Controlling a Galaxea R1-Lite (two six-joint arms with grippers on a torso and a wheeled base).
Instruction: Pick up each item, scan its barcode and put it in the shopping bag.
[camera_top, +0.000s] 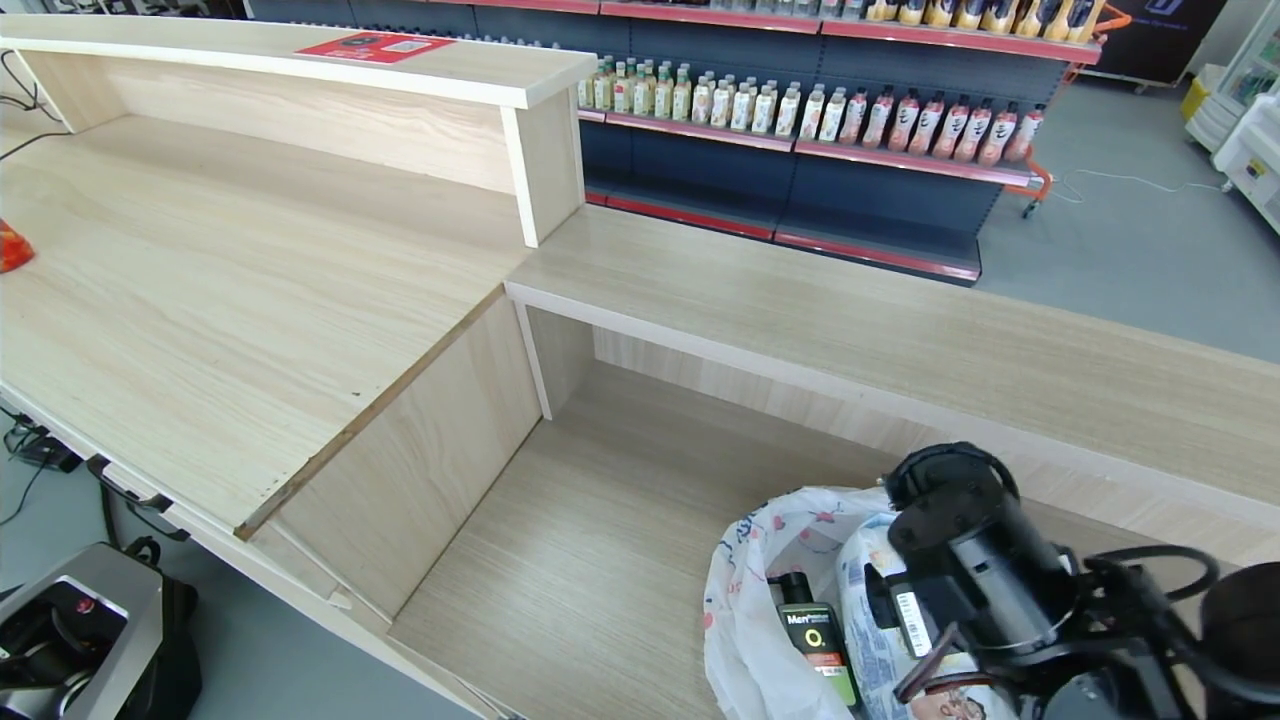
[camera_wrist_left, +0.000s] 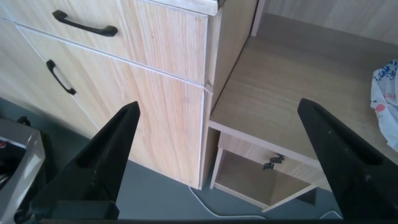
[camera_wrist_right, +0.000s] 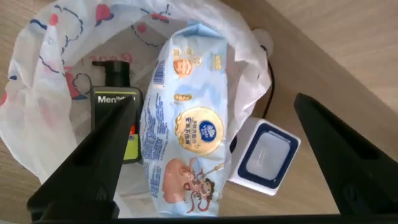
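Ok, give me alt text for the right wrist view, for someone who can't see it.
The open right gripper hangs above the white patterned shopping bag, in which a pale blue soft pack lies beside a dark bottle. A small white and blue box sits on the wooden surface just outside the bag.

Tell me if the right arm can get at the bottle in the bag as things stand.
Probably yes. The right gripper hangs open above the bag, whose mouth gapes, and the bottle lies with its cap and label bare. The wipes pack lies close beside it and may crowd one finger.
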